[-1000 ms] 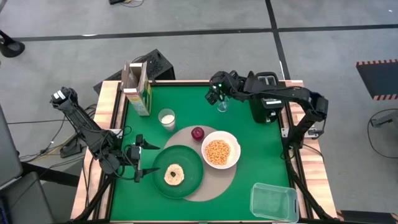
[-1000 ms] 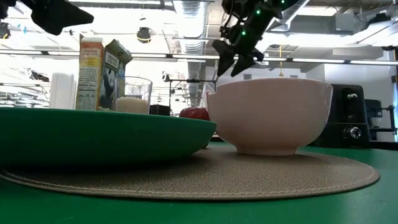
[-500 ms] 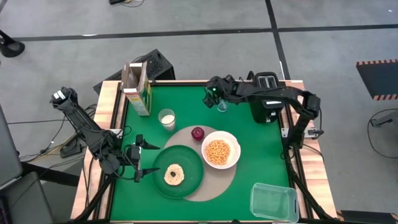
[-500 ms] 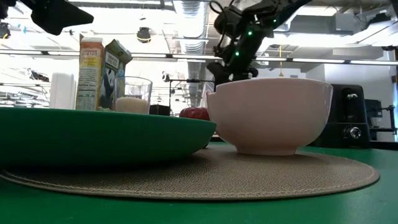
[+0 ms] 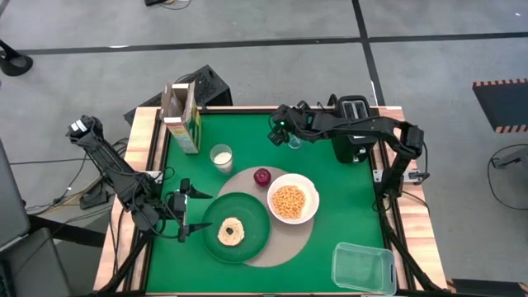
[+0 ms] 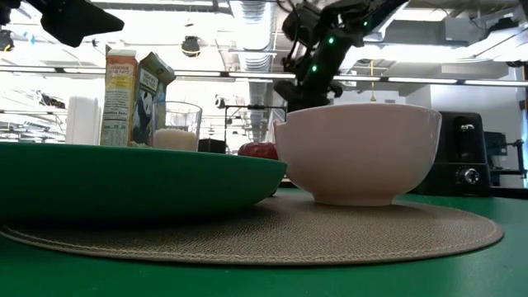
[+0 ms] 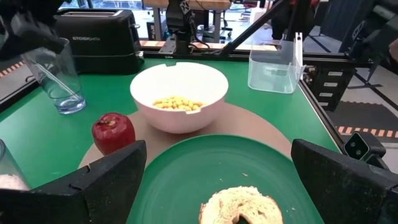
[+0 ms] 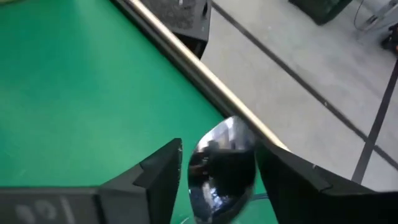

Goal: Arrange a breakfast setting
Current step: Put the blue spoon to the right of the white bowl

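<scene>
My right gripper [image 5: 278, 130] reaches over the far middle of the table, just above a clear glass [image 5: 294, 142] that stands on the green table top. A metal spoon [image 8: 221, 165] stands in that glass [image 7: 56, 78], handle down, and its bowl end is between my right fingers. My left gripper [image 5: 183, 216] waits open and empty at the left rim of the dark-green plate [image 5: 247, 239], which holds a bagel. The plate and the white bowl [image 5: 291, 200] of cereal rest on the round tan mat [image 5: 307, 238]. The cereal box [image 5: 181, 120] stands at the far left. My right gripper has the spoon's bowl end [image 8: 221, 155] between its two fingers, which it fills from one to the other. The fingers come slanting down from the table's right. The spoon's handle [image 7: 53, 79] leans inside the glass, and the glass stands on the table.
A glass of milk [image 5: 220, 157] and a red apple [image 5: 262, 176] stand near the mat's far edge. A black toaster [image 5: 353, 136] is at the far right, close behind my right arm. A clear plastic tub [image 5: 363, 268] sits at the near right corner.
My right gripper has gone a little toward the table's left edge and down, onto the top of the glass and the spoon. The glass has stayed where it was.
</scene>
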Available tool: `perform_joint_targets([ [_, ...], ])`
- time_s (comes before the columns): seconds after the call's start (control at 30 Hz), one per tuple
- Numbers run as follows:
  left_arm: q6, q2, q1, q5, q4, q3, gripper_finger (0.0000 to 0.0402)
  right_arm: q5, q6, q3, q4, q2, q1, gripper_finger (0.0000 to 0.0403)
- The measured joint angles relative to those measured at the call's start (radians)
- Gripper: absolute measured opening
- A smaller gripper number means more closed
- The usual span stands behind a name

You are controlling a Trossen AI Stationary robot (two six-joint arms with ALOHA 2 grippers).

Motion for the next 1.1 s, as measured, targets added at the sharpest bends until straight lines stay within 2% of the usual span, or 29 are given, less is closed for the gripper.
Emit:
perform_joint_targets([
  [0.37, 0.000, 0.000, 0.000, 0.001, 0.000, 0.000, 0.0387, 0.009, -0.011, 0.001, -0.051, -0.043, 0.006, 0.0104],
  [0.53, -0.001, 0.000, 0.000, 0.008, 0.000, 0.000, 0.0387, 0.019, -0.026, 0.002, -0.054, -0.037, 0.011, 0.0064],
  [0.7, -0.001, 0.000, 0.000, 0.008, 0.000, 0.000, 0.0387, 0.013, -0.040, 0.001, -0.051, -0.041, 0.022, 0.0047],
  [1.1, -0.002, 0.000, 0.000, 0.008, 0.000, 0.000, 0.0387, 0.041, -0.097, 0.001, -0.048, -0.042, 0.048, 0.0044],
])
